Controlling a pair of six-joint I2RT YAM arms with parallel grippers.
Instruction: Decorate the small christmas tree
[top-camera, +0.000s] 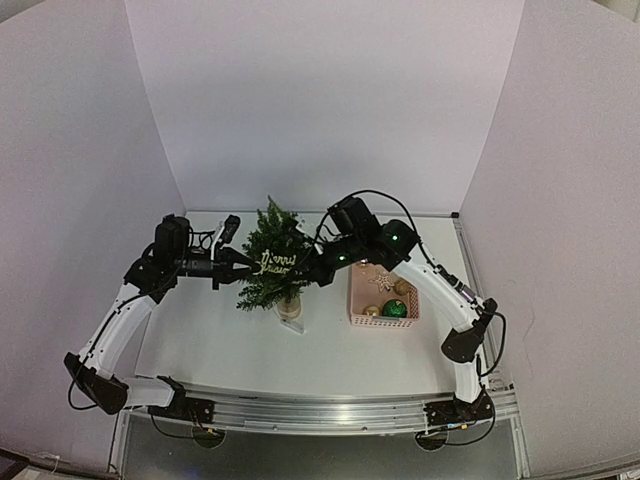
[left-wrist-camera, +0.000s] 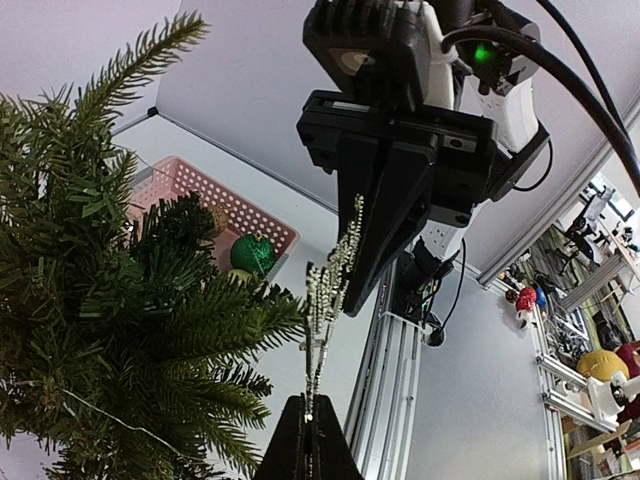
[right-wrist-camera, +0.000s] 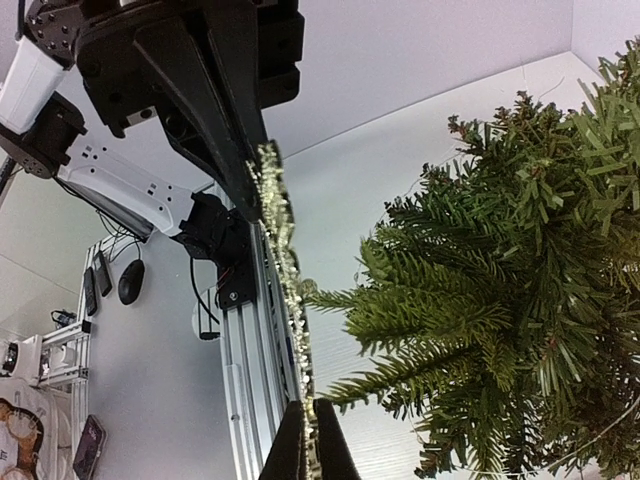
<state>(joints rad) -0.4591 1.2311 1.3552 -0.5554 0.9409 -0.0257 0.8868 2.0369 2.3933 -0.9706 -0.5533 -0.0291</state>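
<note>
Standing on the worktop (top-camera: 220, 340) just left of the pink basket (top-camera: 383, 323), the small christmas tree (top-camera: 268, 232) had a glittery sign (top-camera: 275, 264) across its front, the left claw (top-camera: 247, 262) and right claw (top-camera: 304, 268) each clenched on an end

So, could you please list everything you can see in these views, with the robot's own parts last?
small christmas tree: one, dark green, mid-table between the arms.
glitter sign: one, pale gold, in front of the tree, held at both ends.
basket: one, pink, on the table to the right of the tree.
green bauble: one, green, in the basket.
gold baubles: two, gold, in the basket.
star-like ornament: one, pale gold, at the basket's far end.
table: one, white, under everything.
left tool: one, black, shut on the sign's left end.
right tool: one, black, shut on the sign's right end.
</note>
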